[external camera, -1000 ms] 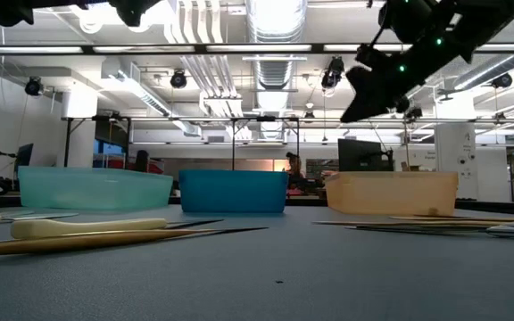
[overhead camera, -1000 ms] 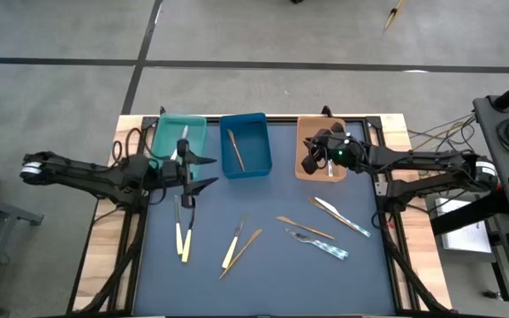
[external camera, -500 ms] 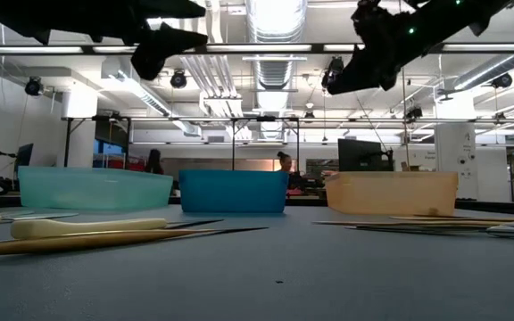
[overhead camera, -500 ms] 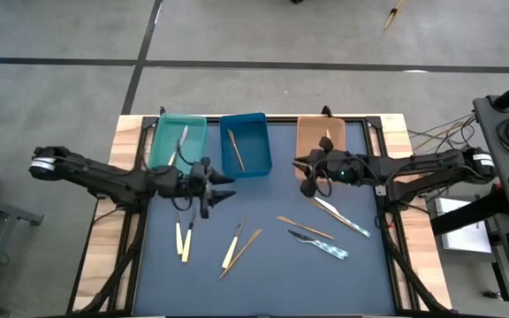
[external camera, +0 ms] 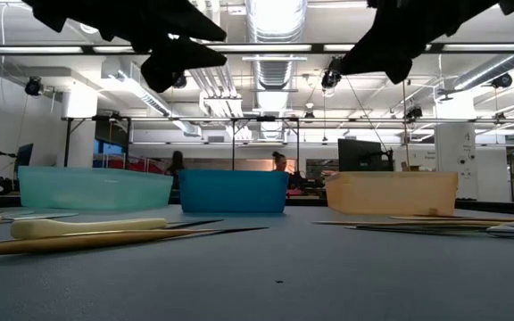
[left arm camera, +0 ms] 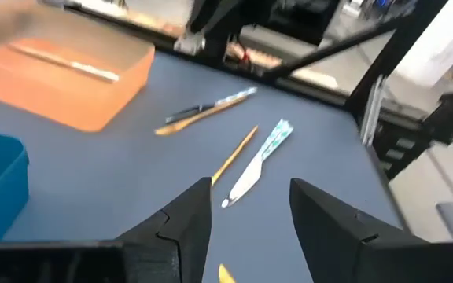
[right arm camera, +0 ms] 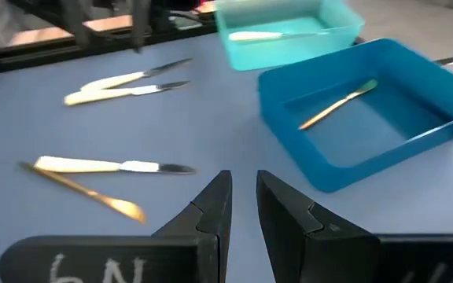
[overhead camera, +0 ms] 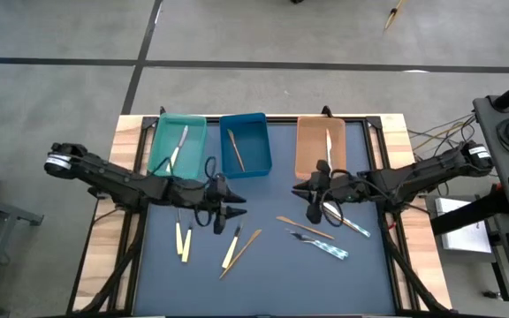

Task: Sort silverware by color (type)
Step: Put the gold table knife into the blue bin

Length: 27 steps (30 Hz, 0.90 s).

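1. The silverware (overhead camera: 237,245) lay slim and loose on the dark matte table (overhead camera: 263,283); single pieces sat in the teal tray (overhead camera: 179,144), blue tray (overhead camera: 244,146) and orange tray (overhead camera: 321,147).
2. The left gripper (overhead camera: 230,210) hung spread and empty above the cream knives; the right gripper (overhead camera: 312,189), fingers narrowly apart, held nothing.
3. Grey floor ran beyond.

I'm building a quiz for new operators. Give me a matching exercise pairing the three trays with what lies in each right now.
Trays:
1. teal rectangular plastic tray
2. blue rectangular plastic tray
3. orange rectangular plastic tray

Contents:
A. one gold-coloured metal utensil
B. one silver utensil, lying lengthwise
C. one cream-handled knife

Pairs: 1-C, 2-A, 3-B
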Available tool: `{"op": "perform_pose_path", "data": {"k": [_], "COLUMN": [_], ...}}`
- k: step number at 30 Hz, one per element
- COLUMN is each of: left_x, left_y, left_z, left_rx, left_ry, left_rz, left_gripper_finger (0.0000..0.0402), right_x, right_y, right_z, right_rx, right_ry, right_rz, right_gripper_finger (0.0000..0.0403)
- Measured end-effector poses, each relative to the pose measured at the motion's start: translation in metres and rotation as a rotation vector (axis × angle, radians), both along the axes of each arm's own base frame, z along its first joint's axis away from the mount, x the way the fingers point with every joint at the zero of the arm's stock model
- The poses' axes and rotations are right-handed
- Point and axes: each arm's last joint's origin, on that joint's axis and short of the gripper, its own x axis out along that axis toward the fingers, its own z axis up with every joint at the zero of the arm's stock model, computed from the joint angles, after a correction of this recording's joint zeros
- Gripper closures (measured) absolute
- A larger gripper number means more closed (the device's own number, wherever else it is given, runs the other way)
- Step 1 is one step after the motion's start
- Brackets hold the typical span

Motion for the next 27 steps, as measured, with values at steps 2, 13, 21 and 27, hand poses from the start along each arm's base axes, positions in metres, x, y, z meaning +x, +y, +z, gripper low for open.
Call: {"op": "perform_pose_path", "data": {"k": [2, 13, 21, 27], "left_x": [0.003, 0.006, 0.006, 0.006], "left_y": [-0.001, 0.002, 0.003, 0.004], "left_z": [-0.001, 0.002, 0.006, 0.006], "left_rx": [0.008, 0.129, 0.225, 0.274], "left_ry": [0.052, 0.294, 0.312, 0.313], "left_rz": [0.000, 0.133, 0.140, 0.153], "left_gripper_finger": [0.0250, 0.0252, 0.0252, 0.0252], "right_x": [-0.001, -0.004, -0.001, 0.004], "right_y": [0.006, 0.022, 0.028, 0.032], "right_z": [0.002, 0.015, 0.004, -0.016], "right_rx": [0.024, 0.195, 0.391, 0.490], "right_ry": [-0.003, 0.012, 0.122, 0.307], "right_rz": [0.012, 0.017, 0.059, 0.038], "right_gripper_finger": [0.0349, 0.0349, 0.0349, 0.0349]}}
